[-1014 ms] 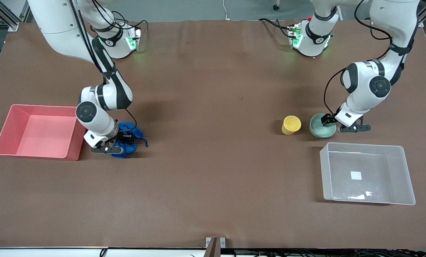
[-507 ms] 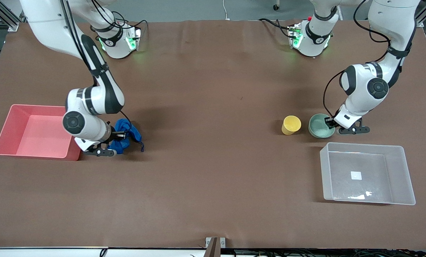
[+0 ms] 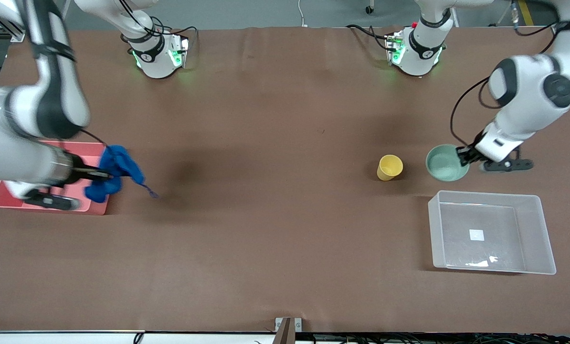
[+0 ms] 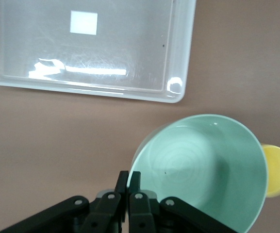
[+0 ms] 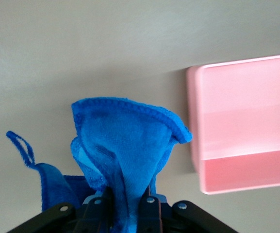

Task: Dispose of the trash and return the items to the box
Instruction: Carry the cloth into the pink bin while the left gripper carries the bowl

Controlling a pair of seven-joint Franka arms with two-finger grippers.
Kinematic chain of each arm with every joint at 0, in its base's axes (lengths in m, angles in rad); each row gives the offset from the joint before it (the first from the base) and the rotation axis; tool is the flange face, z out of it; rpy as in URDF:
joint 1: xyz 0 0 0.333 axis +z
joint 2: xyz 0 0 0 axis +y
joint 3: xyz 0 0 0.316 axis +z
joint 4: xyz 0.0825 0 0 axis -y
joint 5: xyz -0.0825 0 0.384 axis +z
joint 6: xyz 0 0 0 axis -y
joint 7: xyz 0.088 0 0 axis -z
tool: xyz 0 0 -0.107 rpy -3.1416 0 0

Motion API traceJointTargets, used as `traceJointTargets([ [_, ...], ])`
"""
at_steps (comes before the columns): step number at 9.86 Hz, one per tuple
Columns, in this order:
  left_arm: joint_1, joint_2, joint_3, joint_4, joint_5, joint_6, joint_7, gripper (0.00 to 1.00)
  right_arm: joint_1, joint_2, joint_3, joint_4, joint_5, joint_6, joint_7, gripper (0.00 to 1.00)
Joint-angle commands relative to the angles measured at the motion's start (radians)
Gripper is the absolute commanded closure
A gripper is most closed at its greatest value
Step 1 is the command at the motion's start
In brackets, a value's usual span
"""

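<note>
Both arms carry their loads in the air.

The right gripper (image 3: 104, 176), jaws clamped on the blue rag (image 3: 114, 171), hangs over the pink bin's (image 3: 94, 208) edge; the left gripper (image 3: 462, 155), jaws pinching the mint bowl's (image 3: 443, 163) rim, holds it above the desk (image 3: 275, 215) between the yellow cup (image 3: 389, 167) and the clear box (image 3: 533, 234).

Bright blue rag (image 3: 114, 172) bunched, hanging above the clear box's (image 3: 492, 232) distant counterpart end; mint bowl (image 3: 445, 163) lifted, tilted, near the box; yellow cup (image 3: 389, 167) upright beside it.
</note>
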Motion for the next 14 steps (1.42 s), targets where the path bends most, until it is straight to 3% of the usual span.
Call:
traceJointTargets([
  [1, -0.003, 0.121, 0.013, 0.172, -0.009, -0.087, 0.011, 1.0, -0.136, -0.028, 0.014, -0.027, -0.035, -0.033, -0.156, 0.99],
  [3, 0.005, 0.301, 0.016, 0.368, -0.01, -0.096, 0.049, 1.0, -0.288, -0.005, 0.013, -0.062, -0.049, 0.011, -0.397, 0.99],
  [5, 0.031, 0.444, 0.04, 0.52, -0.076, -0.096, 0.132, 1.0, -0.405, 0.068, 0.015, -0.156, -0.048, 0.234, -0.609, 0.99],
  [7, 0.031, 0.553, 0.108, 0.614, -0.218, -0.096, 0.235, 1.0, -0.459, 0.154, 0.015, -0.164, -0.045, 0.351, -0.708, 0.99],
  [10, 0.036, 0.668, 0.11, 0.656, -0.22, -0.064, 0.272, 1.0, -0.454, 0.228, 0.02, -0.165, -0.031, 0.379, -0.717, 0.98],
  [11, 0.037, 0.702, 0.11, 0.674, -0.22, -0.046, 0.273, 1.0, -0.441, 0.251, 0.021, -0.167, -0.017, 0.392, -0.717, 0.89],
  [12, 0.04, 0.722, 0.11, 0.674, -0.211, -0.021, 0.278, 1.0, -0.436, 0.253, 0.021, -0.165, -0.017, 0.393, -0.72, 0.26],
  [13, 0.045, 0.731, 0.11, 0.662, -0.216, 0.008, 0.304, 0.99, -0.433, 0.253, 0.021, -0.164, -0.017, 0.39, -0.72, 0.0],
  [14, 0.047, 0.752, 0.11, 0.657, -0.217, 0.014, 0.319, 0.99, -0.43, 0.25, 0.023, -0.161, -0.015, 0.383, -0.714, 0.0],
])
